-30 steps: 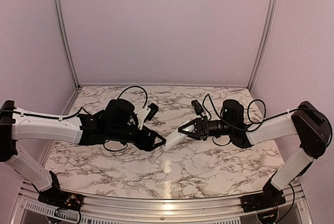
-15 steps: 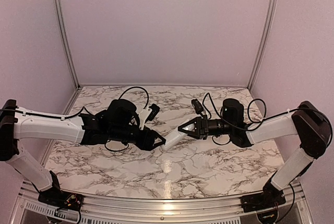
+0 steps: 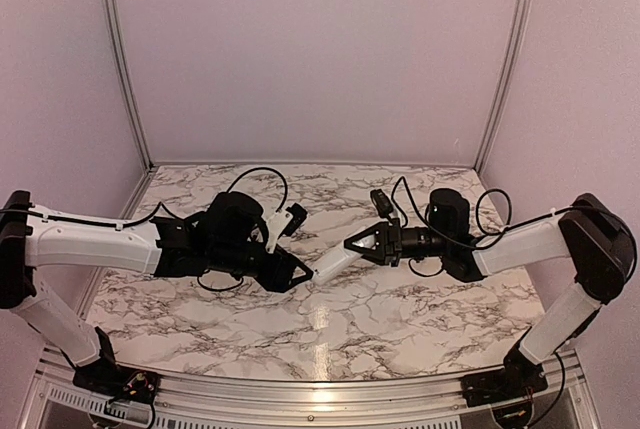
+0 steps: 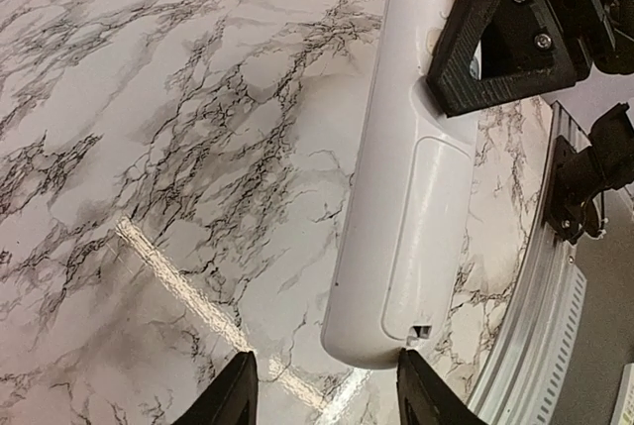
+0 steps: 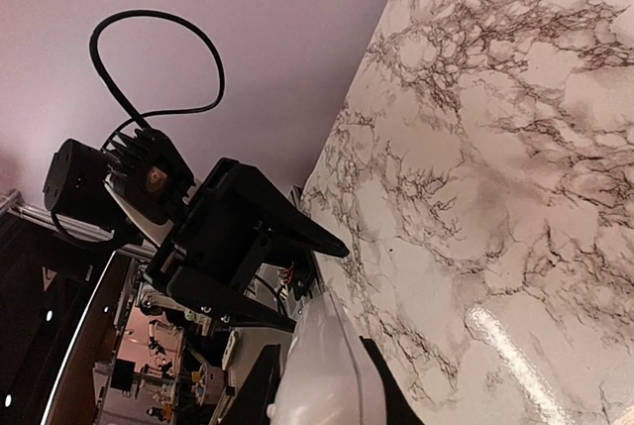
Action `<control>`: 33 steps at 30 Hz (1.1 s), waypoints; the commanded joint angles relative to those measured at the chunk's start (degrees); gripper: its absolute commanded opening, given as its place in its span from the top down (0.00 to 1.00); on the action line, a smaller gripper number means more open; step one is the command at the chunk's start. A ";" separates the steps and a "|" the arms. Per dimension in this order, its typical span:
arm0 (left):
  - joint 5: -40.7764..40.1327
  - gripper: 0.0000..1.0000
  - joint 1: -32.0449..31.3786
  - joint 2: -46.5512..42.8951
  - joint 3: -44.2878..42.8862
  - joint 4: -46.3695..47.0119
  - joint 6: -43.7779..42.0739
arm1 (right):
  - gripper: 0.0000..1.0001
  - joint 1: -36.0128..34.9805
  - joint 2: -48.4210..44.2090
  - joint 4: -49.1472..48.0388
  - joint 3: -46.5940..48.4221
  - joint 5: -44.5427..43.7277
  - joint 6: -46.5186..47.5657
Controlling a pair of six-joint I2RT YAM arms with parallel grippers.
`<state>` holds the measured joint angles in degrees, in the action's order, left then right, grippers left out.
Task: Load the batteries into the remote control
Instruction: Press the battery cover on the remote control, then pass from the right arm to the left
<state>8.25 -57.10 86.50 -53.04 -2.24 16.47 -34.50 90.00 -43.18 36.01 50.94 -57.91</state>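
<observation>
While its far end is clamped in the black R gripper [image 3: 352, 247], the slim white plastic remote control [image 4: 396, 207] hangs slanted over the grey-veined marble table [image 4: 149, 148], smooth back showing; black L gripper [image 4: 322, 390], jaws spread apart, sits just off remote's near end.

The right fingers [image 4: 525, 73] grip the far end of the remote control [image 4: 396, 217] over the marble table [image 4: 149, 148].
</observation>
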 commanded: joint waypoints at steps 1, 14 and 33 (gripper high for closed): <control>-3.91 0.42 0.06 -2.96 -0.93 -5.88 -4.64 | 1.00 0.40 -1.51 -0.76 1.14 0.96 1.45; -13.33 0.10 -5.78 4.69 -12.04 -13.00 -17.03 | 1.00 -0.89 -1.46 12.49 5.74 -2.50 8.33; -17.77 0.52 -7.23 16.27 -23.22 -19.23 -22.64 | 1.00 -2.06 -1.40 11.37 6.65 -1.21 5.99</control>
<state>-8.99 -64.58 101.19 -74.37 -19.33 -4.62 -35.90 89.97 -31.44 40.69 48.34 -51.16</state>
